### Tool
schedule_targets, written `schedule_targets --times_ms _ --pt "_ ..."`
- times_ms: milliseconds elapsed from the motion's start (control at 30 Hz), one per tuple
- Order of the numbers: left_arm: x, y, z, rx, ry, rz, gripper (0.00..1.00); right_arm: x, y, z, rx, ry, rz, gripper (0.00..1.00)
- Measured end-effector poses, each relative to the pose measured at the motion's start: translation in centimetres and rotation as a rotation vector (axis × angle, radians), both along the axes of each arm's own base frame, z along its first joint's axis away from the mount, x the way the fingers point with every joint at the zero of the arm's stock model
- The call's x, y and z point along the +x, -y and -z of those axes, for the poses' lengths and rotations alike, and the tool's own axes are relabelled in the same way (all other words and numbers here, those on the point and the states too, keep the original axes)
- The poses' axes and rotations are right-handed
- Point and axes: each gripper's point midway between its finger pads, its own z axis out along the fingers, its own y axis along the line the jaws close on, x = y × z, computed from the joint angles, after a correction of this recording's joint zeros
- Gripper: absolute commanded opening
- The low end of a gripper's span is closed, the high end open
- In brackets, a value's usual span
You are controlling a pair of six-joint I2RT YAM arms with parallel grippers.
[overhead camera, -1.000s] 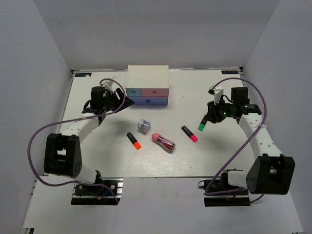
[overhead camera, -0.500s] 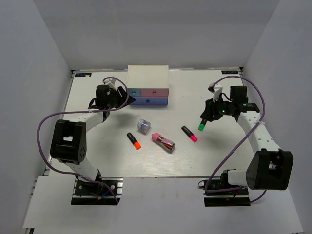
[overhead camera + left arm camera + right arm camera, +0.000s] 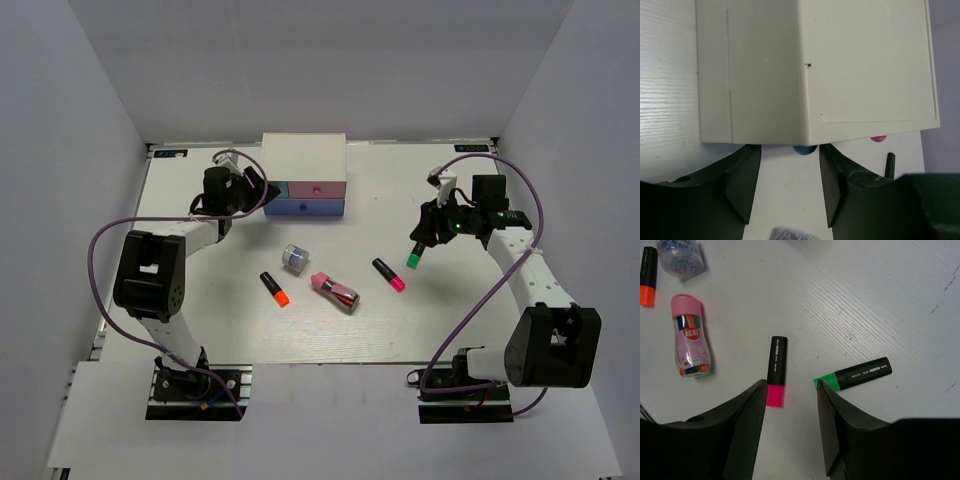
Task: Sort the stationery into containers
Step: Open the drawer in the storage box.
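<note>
Left wrist — knob [image 3: 804, 149] at end effector [image 3: 790, 147]

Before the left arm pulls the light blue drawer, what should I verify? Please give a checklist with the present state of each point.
1. Is the left gripper open: ok, jaws wide.
2. Is the light blue knob between its fingers: ok.
3. Do the fingers touch the knob: cannot tell.
4. Is any drawer of the cabinet pulled out: not ok, none looks open.
5. Is the right gripper empty: ok, it is open; the green marker and the magenta marker lie loose below it.
</note>
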Motion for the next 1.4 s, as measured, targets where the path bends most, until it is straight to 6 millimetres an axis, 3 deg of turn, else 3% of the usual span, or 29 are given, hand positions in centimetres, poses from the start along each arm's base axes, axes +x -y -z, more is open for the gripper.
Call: schedule_targets --times_ms 100,400,500,700,1000,1200,1400 --pt "0.3 0.5 0.2 -0.004 -0.002 0.001 0.59 0.0 0.0 0.0 -0.001 0.0 0.0 0.51" --pt "0.5 1.6 0.6 -0.013 -0.003 0.005 0.41 0.2 0.2 0.2 -0.01 -0.001 0.008 0.51" --pt "0.5 1.8 0.6 -0.01 -0.002 0.005 0.41 0.3 0.2 0.4 -0.012 -0.006 0.01 0.51" --pt "0.6 1.6 0.6 0.005 0.007 -0.013 0.54 0.3 0.2 0.6 -0.013 -0.011 0.01 0.51" --pt "1.0 0.1 0.1 0.051 0.036 -0.087 0.54 0.3 0.3 0.6 -0.015 -0.011 0.012 0.51" --pt "1.2 -0.3 -0.4 0.059 0.05 -0.107 0.43 0.3 0.3 0.6 -0.015 -0.01 0.012 0.51" --pt "1.2 -0.2 -0.6 0.057 0.057 -0.107 0.27 0.3 0.3 0.6 -0.015 -0.01 0.012 0.51"
